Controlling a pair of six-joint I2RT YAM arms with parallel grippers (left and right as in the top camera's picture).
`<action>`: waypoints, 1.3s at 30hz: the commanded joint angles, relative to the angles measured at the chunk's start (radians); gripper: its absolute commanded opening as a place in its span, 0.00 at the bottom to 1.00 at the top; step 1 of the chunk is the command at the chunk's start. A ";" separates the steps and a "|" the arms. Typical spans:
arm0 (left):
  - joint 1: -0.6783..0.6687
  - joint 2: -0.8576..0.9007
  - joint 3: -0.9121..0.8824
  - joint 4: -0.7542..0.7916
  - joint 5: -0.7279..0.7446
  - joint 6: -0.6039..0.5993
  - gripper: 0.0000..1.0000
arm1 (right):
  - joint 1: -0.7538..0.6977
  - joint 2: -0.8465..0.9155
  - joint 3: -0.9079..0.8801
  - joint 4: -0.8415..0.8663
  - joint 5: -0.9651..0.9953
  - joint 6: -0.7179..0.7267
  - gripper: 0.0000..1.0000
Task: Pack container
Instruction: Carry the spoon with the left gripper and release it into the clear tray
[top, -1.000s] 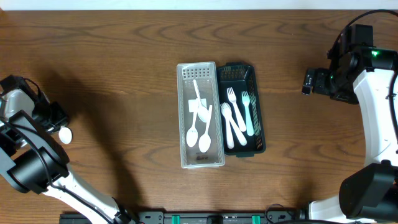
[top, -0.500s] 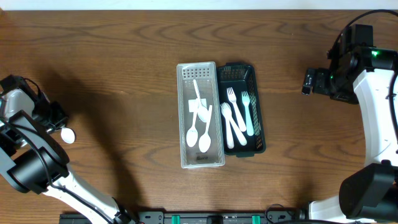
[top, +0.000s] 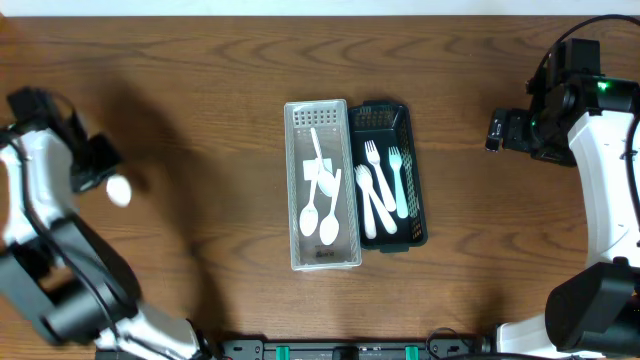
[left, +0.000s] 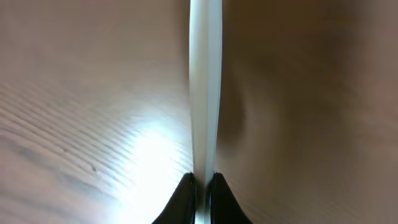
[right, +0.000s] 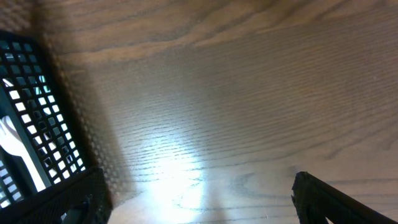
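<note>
Spoon (top: 118, 190) bowl overhead only | wrist: handle pinched, left jaws closed | right jaws wide, empty

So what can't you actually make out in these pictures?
- Left wrist view: the white spoon shows edge-on and blurred, and its bowl is cut off at the top edge.
- Overhead: the left claw hides the spoon's handle.
- Right wrist view: the black basket is cut off by the left edge; only a corner shows.
</note>
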 joint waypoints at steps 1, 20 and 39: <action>-0.142 -0.168 0.008 -0.039 0.018 -0.023 0.06 | -0.003 0.003 -0.003 0.001 0.003 -0.014 0.99; -1.033 -0.234 -0.013 -0.128 -0.009 -0.315 0.06 | -0.003 0.003 -0.003 -0.001 -0.024 -0.014 0.99; -1.084 -0.003 0.013 -0.075 -0.086 -0.252 0.58 | -0.003 0.003 -0.003 -0.005 -0.024 -0.015 0.99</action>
